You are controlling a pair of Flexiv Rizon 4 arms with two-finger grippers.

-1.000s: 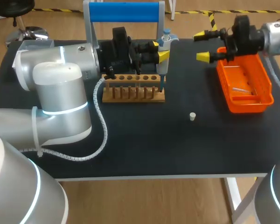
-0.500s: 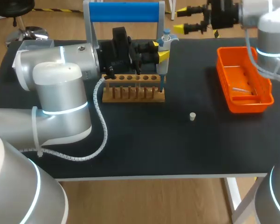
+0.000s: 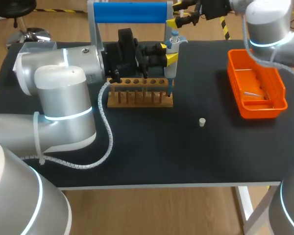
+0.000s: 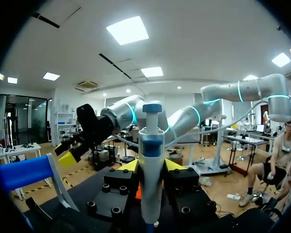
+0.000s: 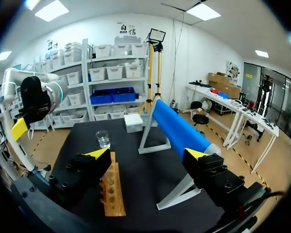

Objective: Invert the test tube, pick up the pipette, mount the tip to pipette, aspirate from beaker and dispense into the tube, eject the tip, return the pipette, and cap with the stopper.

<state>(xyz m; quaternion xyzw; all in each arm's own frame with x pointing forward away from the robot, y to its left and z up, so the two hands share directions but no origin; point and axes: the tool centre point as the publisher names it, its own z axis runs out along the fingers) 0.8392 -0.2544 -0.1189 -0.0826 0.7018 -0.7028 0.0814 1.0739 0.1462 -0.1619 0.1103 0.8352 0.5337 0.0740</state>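
The bench (image 3: pixel 137 156) is carrying one wooden rack (image 3: pixel 139 93), one orange tray (image 3: pixel 279 105), one small white stopper (image 3: pixel 202 122), one blue-barred stand (image 3: pixel 130 12), one beaker (image 5: pixel 103 138) and one white box (image 5: pixel 134 123). One pipette (image 3: pixel 171 54) is also showing, and one thin pale piece (image 3: pixel 252 94) is lying in the tray. Two hands are showing, the left hand (image 3: pixel 167 53) and the right hand (image 3: pixel 176 13), each having two yellow tips.

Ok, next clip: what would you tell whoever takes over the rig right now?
Left pincer: shut on the pipette, upright at the wooden rack's right end.
Right pincer: open, empty, beside the blue stand.
Stopper lies loose on the table; beaker stands past the rack; orange tray on the right side.
Done: pipette picked up. Left at least: return pipette, cap with stopper. Steps between: cannot tell.
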